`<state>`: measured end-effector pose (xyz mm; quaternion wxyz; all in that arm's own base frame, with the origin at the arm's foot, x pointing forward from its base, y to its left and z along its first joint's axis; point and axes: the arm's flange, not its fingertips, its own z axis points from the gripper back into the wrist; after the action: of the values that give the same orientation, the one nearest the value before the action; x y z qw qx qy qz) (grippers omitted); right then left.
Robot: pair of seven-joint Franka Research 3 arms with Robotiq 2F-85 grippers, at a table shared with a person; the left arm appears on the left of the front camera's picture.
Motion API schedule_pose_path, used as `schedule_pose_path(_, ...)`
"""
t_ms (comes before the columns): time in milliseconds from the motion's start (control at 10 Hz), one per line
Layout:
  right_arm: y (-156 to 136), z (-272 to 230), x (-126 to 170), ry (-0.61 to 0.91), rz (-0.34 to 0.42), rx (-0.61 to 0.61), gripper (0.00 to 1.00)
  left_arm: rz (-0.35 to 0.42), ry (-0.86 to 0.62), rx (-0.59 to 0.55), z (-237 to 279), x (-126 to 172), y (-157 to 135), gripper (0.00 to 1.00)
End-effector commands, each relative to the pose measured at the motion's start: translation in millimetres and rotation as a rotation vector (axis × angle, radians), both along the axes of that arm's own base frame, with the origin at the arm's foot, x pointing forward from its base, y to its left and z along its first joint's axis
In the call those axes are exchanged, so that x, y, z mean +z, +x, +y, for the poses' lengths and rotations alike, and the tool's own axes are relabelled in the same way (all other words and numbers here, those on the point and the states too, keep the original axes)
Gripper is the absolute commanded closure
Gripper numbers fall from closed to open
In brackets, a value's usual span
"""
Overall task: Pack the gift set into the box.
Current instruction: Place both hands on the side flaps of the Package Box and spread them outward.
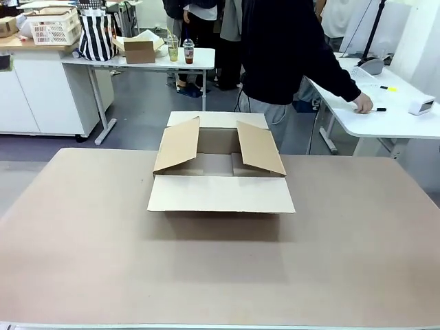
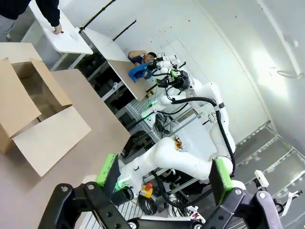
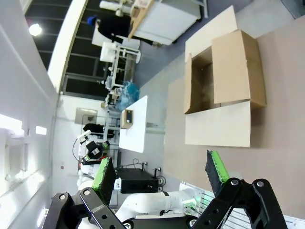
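Both pairs of jaws are held apart and empty, the box lies flaps-open in the middle of the table, so packing is judged unstarted: the gift set must first be obtained.

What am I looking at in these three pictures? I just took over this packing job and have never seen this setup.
The front view looks across the brown table from the robot's side. On it stands the box, a shallow cardboard carton with its four flaps open. A person stands behind it, one hand on a white side table. The other two pictures come from cameras on the robot's wrists, looking along each gripper's two black fingers with green pads. The left gripper and the right gripper are both open and hold nothing; each sees the box farther off on the table.
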<state>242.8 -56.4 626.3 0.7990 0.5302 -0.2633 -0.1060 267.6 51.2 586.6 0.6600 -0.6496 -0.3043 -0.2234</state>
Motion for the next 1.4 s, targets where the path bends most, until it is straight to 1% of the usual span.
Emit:
schedule_pose_path(0,3,2,2,0.005,-0.025,0.013,0.00,-0.027,-0.018,-0.011,-1,2,2,0.00)
schedule_pose_path(100,3,2,2,0.005,-0.025,0.013,0.00,0.000,0.000,0.000,0,0,0,0.00)
schedule_pose_path(200,3,2,2,0.005,-0.025,0.013,0.00,0.039,0.082,0.032,-29,19,14,0.00)
schedule_pose_path(300,3,2,2,0.005,-0.025,0.013,0.00,0.095,0.219,0.113,-61,30,34,0.00)
schedule_pose_path(400,3,2,2,0.005,-0.025,0.013,0.00,0.158,0.359,0.169,-97,34,56,0.00)
schedule_pose_path(500,3,2,2,0.005,-0.025,0.013,0.00,0.207,0.486,0.149,-123,29,78,0.00)
schedule_pose_path(700,3,2,2,0.005,-0.025,0.013,0.00,0.185,0.666,0.225,-180,17,107,0.00)
schedule_pose_path(800,3,2,2,0.005,-0.025,0.013,0.00,0.190,0.768,0.284,-208,5,121,0.00)
schedule_pose_path(900,3,2,2,0.005,-0.025,0.013,0.00,0.182,0.876,0.367,-230,-10,135,0.00)
schedule_pose_path(1000,3,2,2,0.005,-0.025,0.013,0.00,0.138,0.914,0.384,-247,-25,139,0.00)
schedule_pose_path(1100,3,2,2,0.005,-0.025,0.013,0.00,0.118,0.773,0.304,-225,-3,115,0.00)
schedule_pose_path(1300,3,2,2,0.005,-0.025,0.013,0.00,0.118,0.773,0.304,-225,-3,115,0.00)
